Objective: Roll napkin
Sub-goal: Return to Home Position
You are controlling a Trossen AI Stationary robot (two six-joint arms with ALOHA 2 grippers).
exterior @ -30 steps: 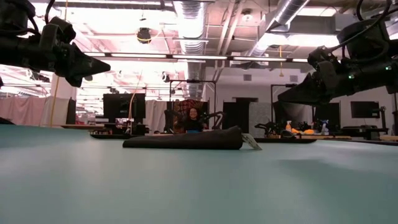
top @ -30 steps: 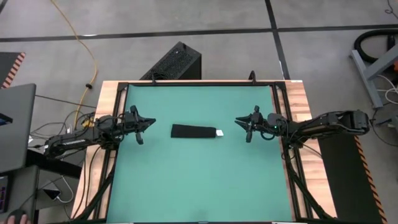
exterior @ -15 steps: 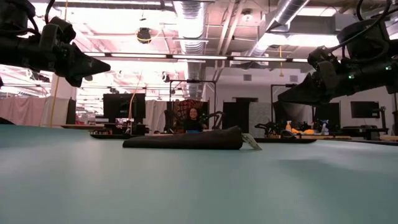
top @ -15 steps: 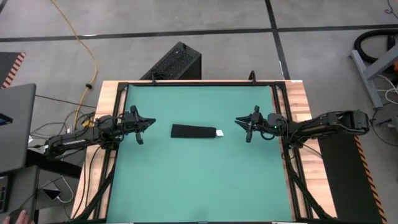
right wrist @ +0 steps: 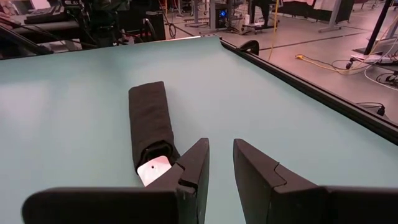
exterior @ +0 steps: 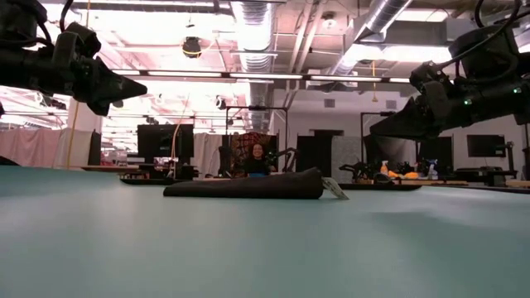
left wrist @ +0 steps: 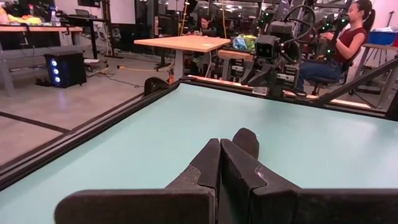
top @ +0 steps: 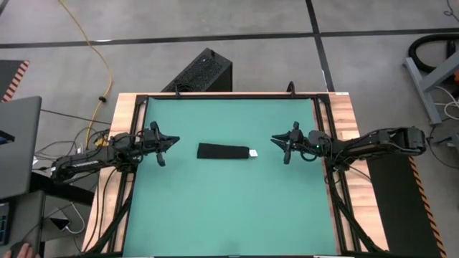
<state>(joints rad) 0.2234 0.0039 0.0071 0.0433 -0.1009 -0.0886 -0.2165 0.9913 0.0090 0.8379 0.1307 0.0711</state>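
One long axis lines up the closed left fingers [left wrist: 209,163], the napkin [top: 222,151] and the slightly parted, nearer right fingers [right wrist: 254,165], neither holding anything.

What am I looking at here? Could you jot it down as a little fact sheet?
napkin: black cloth in a narrow roll, lying mid-table, neither gripper touching it
tag: white, at the roll's end nearer the right arm
left gripper: shut, raised above the table, left of the roll
right gripper: open, raised, right of the roll
table: green surface
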